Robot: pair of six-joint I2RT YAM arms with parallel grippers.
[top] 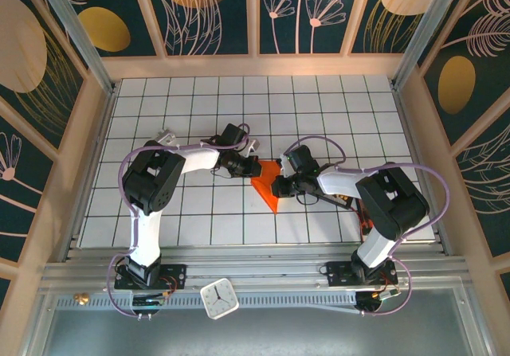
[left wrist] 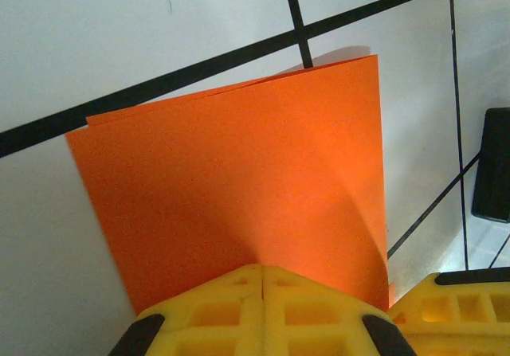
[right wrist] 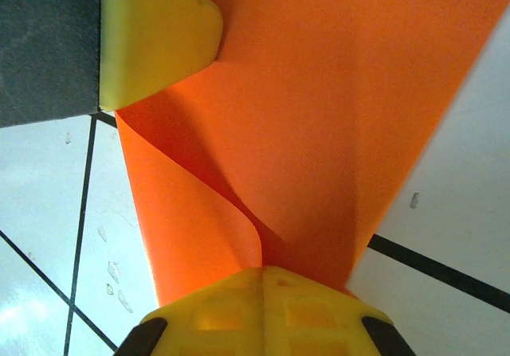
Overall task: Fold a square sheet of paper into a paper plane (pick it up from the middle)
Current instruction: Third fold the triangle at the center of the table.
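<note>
The square sheet of paper point(top: 267, 189) is bright orange and lies doubled over at the middle of the grid table, between the two grippers. In the left wrist view the sheet point(left wrist: 239, 181) shows two layers along its far edge. My left gripper point(left wrist: 263, 270) is shut on its near edge, and it reaches in from the upper left point(top: 253, 167). In the right wrist view the sheet point(right wrist: 335, 93) curls up into a fold that runs into my right gripper point(right wrist: 263, 270), which is shut on it. That gripper comes in from the right point(top: 280, 185). The two grippers sit close together.
A small silvery-white block point(top: 165, 136) lies at the left behind the left arm. A white clock point(top: 219, 298) sits on the near rail between the bases. Wooden frame walls point(top: 96, 133) enclose the table. White grid tiles stretch beyond the paper toward the back.
</note>
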